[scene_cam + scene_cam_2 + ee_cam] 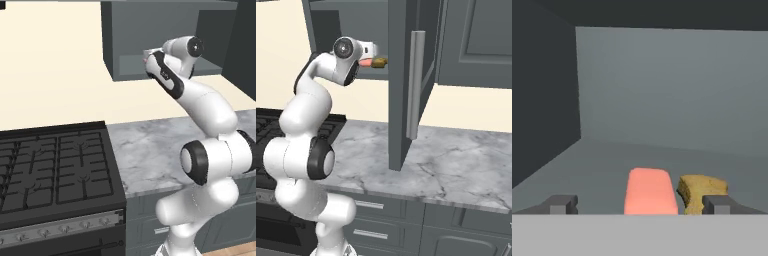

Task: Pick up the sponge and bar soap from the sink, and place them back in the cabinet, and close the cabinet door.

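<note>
A: Two items lie on the cabinet (356, 20) shelf: the soap (650, 191) and the sponge (702, 191). In the hand view the pink soap lies flat between the finger tips, and the mustard sponge sits just beside it, on its right.

B: Do the two touch?

A: Very close; contact cannot be confirmed. In the right base view the sponge (379, 62) shows at the shelf's front edge, with a pink sliver of soap (363, 63) next to it, just past the hand.

B: Jaws?

A: The jaws (639, 204) stand wide open and hold nothing. One tip (561, 204) is well clear of the soap; the other (717, 204) stands in front of the sponge's near corner. No grip on either item.

B: Arm position?

A: Raised, with the wrist at the cabinet opening. In the left base view the hand reaches into the grey interior above the marble counter (150, 150).

B: Door?

A: The door (406, 85) is open, swung out over the counter, edge toward the right base camera, with its bar handle (415, 85) facing it. A stove (55, 170) adjoins the counter.
</note>
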Tool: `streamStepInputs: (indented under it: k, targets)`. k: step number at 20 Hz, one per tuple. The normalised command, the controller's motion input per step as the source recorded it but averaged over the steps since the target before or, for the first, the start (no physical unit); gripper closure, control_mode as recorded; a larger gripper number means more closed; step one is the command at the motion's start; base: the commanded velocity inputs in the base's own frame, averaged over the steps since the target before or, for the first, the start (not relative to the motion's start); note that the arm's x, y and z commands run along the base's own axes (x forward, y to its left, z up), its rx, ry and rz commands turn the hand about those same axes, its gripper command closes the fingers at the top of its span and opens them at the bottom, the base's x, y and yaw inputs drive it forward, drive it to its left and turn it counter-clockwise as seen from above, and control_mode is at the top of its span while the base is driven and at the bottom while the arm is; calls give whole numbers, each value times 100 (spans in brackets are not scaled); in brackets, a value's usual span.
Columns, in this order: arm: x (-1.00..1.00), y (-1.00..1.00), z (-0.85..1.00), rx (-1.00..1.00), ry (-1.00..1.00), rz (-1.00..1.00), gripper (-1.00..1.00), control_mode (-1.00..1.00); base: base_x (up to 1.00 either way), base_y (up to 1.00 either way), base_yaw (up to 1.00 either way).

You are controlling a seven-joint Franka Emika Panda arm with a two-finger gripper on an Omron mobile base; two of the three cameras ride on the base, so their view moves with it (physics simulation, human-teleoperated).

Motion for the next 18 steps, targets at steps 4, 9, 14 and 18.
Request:
streamStepInputs:
  k: [4, 9, 14, 18]
  targets:
    - [-81, 0, 0, 0, -11, 0, -100, -100, 0, 0, 0]
    - [-71, -1, 0, 0, -6, 0, -100, -100, 0, 0, 0]
    - [-52, -5, 0, 0, 0, 0, -100, -100, 0, 0, 0]
    - [-32, -4, 0, 0, 0, 0, -100, -100, 0, 0, 0]
